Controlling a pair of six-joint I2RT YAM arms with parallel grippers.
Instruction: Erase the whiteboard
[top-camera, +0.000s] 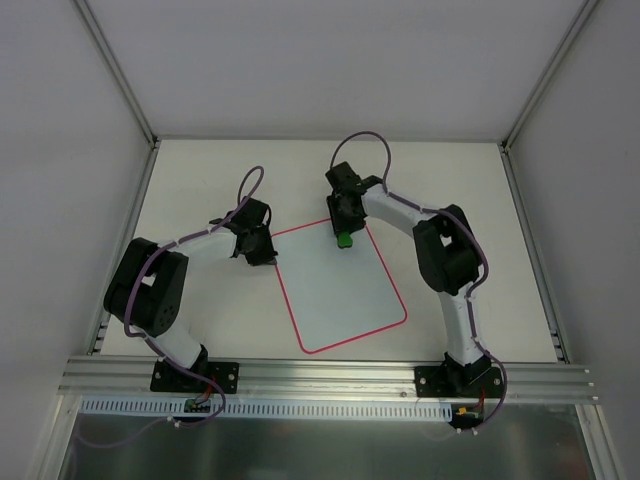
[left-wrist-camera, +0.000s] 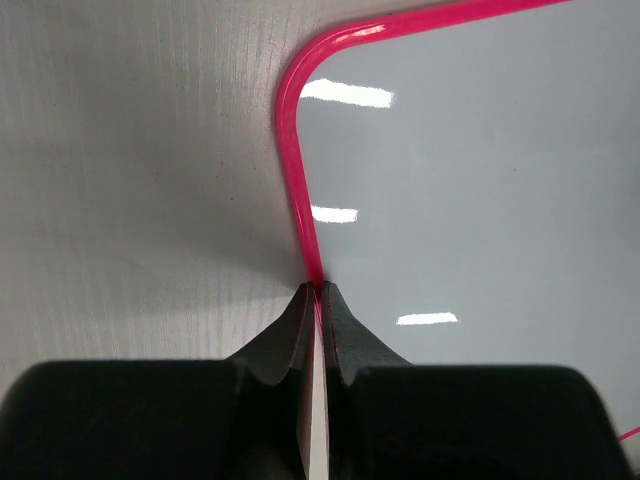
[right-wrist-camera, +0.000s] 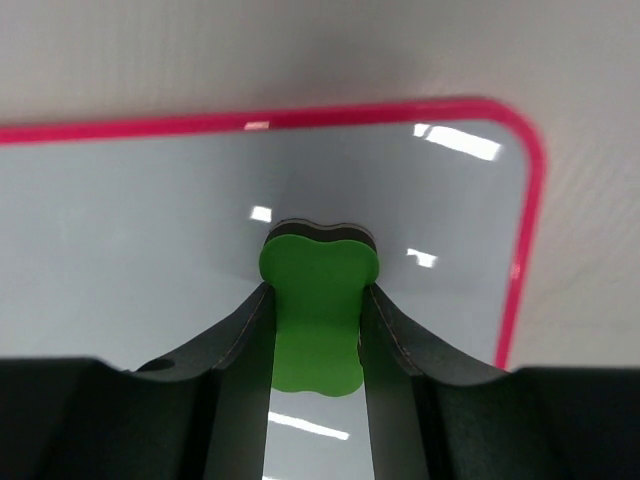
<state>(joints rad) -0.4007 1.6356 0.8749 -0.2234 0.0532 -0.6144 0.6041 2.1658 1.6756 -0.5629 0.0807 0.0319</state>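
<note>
– Right gripper (right-wrist-camera: 318, 290) is clamped on the green eraser (right-wrist-camera: 318, 335), jaws hugging its narrow waist. The dark felt side seems to rest on the whiteboard (top-camera: 340, 295), close to the far right corner.

– And that board lies flat on the table (top-camera: 200, 190), between the two arms and turned a little askew. Why hold the eraser by the waist?

– So the pad sits level and can't twist when it's dragged, I'd say.

– Now the other side: left gripper (left-wrist-camera: 318, 292), jaws together, tips right down at the pink rim (left-wrist-camera: 290, 130) on the board's left edge, near the far left corner.

– Pinning it, by the look of things, so the board doesn't skate along under the wiping.

– Any ink to go?

– None that I can make out, only lamp glare on the white. My read is that the job is done or very nearly so.
</note>
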